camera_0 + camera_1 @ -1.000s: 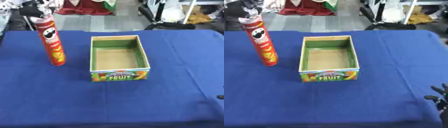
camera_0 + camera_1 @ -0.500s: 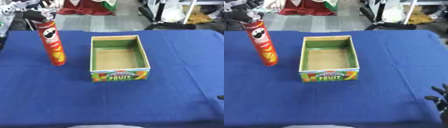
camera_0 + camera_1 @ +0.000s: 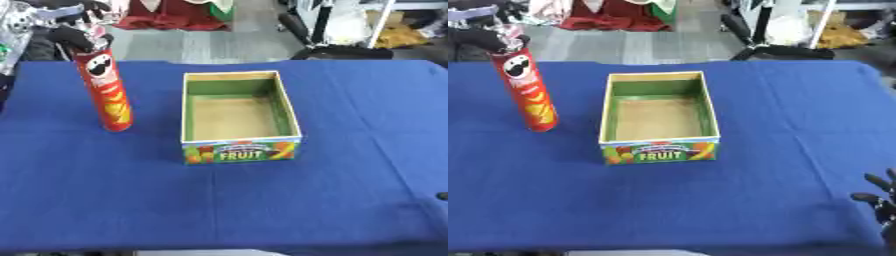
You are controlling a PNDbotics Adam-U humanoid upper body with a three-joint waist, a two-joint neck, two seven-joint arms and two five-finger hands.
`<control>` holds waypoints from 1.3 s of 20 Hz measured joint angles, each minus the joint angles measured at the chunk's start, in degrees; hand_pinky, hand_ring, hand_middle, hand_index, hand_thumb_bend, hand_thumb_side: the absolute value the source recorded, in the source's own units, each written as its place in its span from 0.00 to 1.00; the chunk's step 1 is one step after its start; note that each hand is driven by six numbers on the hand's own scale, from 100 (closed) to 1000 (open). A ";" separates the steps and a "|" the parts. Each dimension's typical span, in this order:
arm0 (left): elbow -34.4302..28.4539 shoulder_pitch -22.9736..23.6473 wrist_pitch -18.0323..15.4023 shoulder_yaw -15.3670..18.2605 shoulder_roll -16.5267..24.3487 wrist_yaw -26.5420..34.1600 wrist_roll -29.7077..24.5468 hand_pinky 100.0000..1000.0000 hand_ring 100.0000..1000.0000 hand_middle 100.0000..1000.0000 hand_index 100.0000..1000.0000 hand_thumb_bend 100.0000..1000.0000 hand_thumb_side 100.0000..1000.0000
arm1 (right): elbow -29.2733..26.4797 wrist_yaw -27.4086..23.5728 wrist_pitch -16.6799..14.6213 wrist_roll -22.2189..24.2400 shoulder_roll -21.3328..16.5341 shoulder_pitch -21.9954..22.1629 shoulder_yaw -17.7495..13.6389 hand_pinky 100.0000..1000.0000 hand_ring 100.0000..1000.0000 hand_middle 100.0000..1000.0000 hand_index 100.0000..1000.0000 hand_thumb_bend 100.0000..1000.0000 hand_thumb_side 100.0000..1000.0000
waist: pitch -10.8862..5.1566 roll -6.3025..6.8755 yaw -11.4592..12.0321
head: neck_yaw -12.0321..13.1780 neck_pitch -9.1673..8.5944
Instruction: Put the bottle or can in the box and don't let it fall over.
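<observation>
Tall red can [image 3: 107, 90] upright near table's [image 3: 350, 200] left edge, beside empty box [image 3: 238, 116]; left hand [image 3: 72, 37] at its top, finger state impossible to tell. Right hand [image 3: 880, 202] idle at near right corner, fingers relaxed. Risk: top-end hold, likely to tip on lifting or catching box wall.

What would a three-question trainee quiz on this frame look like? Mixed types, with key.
1. True or false: the red chip can already stands inside the fruit box.
2. Which hand shows at the can's top? A) left hand B) right hand
3. Fill in: the box interior holds ____.

Key: 1 false, it stands upright on the blue tablecloth, left of the box. 2 A; the right hand rests open at the lower right corner. 3 nothing.
</observation>
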 measured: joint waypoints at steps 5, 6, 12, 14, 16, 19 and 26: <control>0.06 0.06 -0.33 -0.30 -0.24 -0.07 -0.67 0.63 0.73 0.80 1.00 0.06 0.58 | 0.00 0.00 0.00 0.00 0.00 0.00 0.00 1.00 0.58 0.81 1.00 0.00 0.69 | 0.00 0.00 -0.02 | 0.02 0.00; 0.08 0.07 -0.47 -0.31 -0.24 -0.08 -0.82 0.62 0.72 0.80 1.00 0.05 0.55 | 0.00 0.00 0.00 0.00 0.00 0.00 0.00 1.00 0.58 0.81 1.00 0.00 0.69 | 0.00 0.00 -0.02 | 0.02 0.00; 0.15 0.13 -1.59 -0.55 -0.26 -0.07 -2.02 0.60 0.71 0.79 0.99 0.00 0.36 | 0.00 0.00 0.00 0.00 0.00 0.00 0.00 1.00 0.58 0.81 1.00 0.00 0.69 | 0.00 0.00 -0.06 | 0.06 0.00; 0.15 0.15 -2.04 -0.68 -0.27 -0.07 -2.60 0.59 0.69 0.77 0.99 0.00 0.31 | 0.00 0.00 0.00 0.00 0.00 0.00 0.00 1.00 0.58 0.81 1.00 0.00 0.69 | 0.00 0.00 -0.07 | 0.07 0.00; 0.15 0.15 -2.45 -0.70 -0.27 -0.08 -3.15 0.58 0.68 0.77 0.99 0.00 0.28 | 0.00 0.00 0.00 0.00 0.00 0.00 -0.01 1.00 0.58 0.81 1.00 0.00 0.69 | 0.00 0.00 -0.08 | 0.08 0.00; 0.15 0.15 -2.97 -0.76 -0.28 -0.11 -3.82 0.57 0.68 0.77 0.98 0.00 0.28 | 0.00 0.00 0.00 0.00 0.00 0.00 -0.01 1.00 0.58 0.81 1.00 0.00 0.69 | 0.00 0.00 -0.09 | 0.10 0.00; -0.22 0.15 -3.16 -1.03 -0.28 -0.17 -3.98 0.68 0.81 0.84 1.00 0.14 0.66 | 0.00 0.00 0.00 0.00 0.00 0.00 -0.01 1.00 0.58 0.81 1.00 0.00 0.69 | 0.00 0.00 -0.10 | 0.27 0.00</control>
